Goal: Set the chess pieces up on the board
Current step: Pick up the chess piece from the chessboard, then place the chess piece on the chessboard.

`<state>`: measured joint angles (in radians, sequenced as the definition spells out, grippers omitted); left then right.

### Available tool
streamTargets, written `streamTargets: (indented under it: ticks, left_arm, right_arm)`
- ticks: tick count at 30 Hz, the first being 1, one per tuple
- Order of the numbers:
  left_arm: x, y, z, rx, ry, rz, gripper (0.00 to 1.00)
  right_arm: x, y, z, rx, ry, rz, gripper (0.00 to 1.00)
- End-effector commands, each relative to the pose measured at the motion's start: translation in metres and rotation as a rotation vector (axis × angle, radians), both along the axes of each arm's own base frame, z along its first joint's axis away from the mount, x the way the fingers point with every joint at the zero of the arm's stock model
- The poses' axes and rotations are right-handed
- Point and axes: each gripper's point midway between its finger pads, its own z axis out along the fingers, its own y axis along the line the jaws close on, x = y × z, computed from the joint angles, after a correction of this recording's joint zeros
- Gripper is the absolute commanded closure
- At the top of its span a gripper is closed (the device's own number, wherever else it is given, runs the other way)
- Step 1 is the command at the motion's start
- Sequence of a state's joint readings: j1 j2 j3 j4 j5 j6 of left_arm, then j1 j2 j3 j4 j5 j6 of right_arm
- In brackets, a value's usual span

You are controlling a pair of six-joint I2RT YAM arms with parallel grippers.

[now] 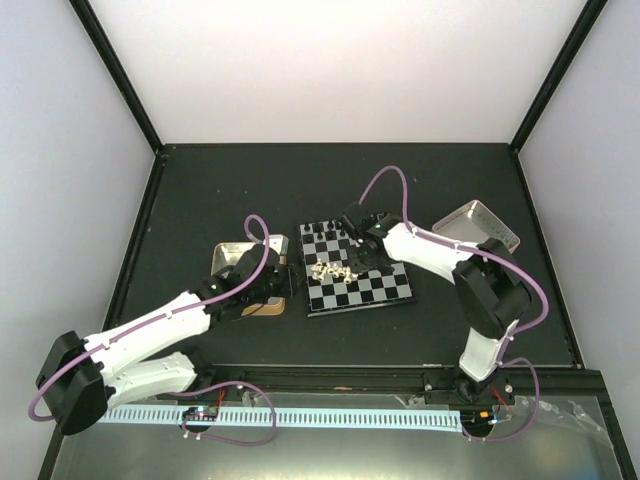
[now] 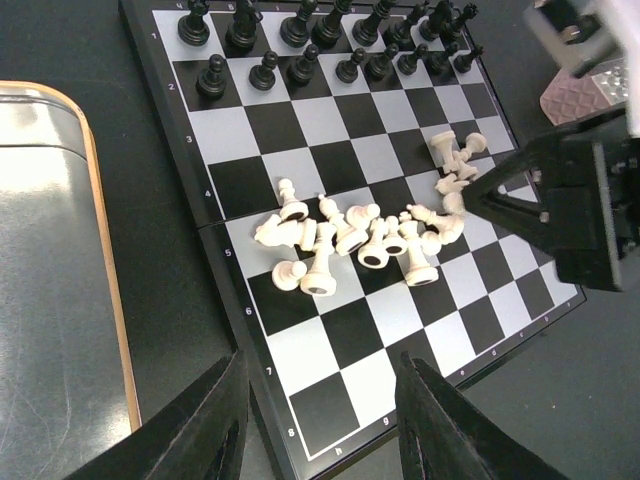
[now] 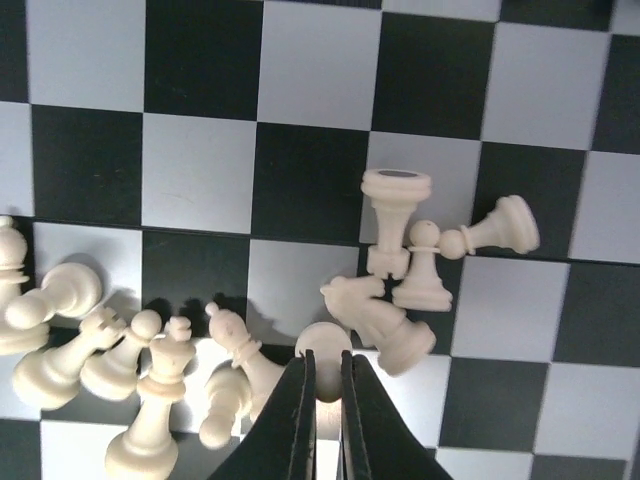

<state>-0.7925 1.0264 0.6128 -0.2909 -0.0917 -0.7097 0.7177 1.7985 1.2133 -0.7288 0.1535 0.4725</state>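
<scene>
While sixteen black pieces [image 2: 303, 65] stand in two rows, cream pieces [image 2: 347, 240] lie jumbled.

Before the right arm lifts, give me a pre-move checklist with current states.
1. Right gripper, jaws shut on one cream piece: ok.
2. Grip secure enough to lift: cannot tell.
3. Neighbouring cream pieces clear of the jaws: not ok, crowding both sides.
4. Left gripper, jaws open, empty, away from the heap: ok.
5. Black pieces standing in two rows on the board: ok.
</scene>
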Motion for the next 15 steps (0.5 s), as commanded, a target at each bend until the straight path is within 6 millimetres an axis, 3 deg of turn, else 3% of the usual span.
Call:
streamTargets:
  ticks: [1,5,8,12,15]
  left_arm:
    - [0.001,0.001,0.008,-0.004,-0.033,0.005,0.58]
    - [0.001,0.002,0.009,-0.009,-0.035,0.006,0.58]
    - [0.0,0.001,0.009,-0.013,-0.034,0.002,0.57]
    - [0.0,-0.001,0.011,-0.021,-0.036,-0.006,0.57]
    - [0.0,-0.004,0.01,-0.027,-0.032,-0.014,0.57]
  right_arm:
    - [0.005,0.002,0.039,0.08,-0.113,-0.007,0.97]
    - [-0.002,-0.016,0.059,0.116,-0.169,-0.052,0.97]
    - [-0.01,-0.04,0.055,0.1,-0.17,-0.109,0.97]
    - [-0.027,-0.073,0.038,0.064,-0.115,-0.181,0.96]
    - [-0.039,-0.087,0.021,0.045,-0.07,-0.202,0.96]
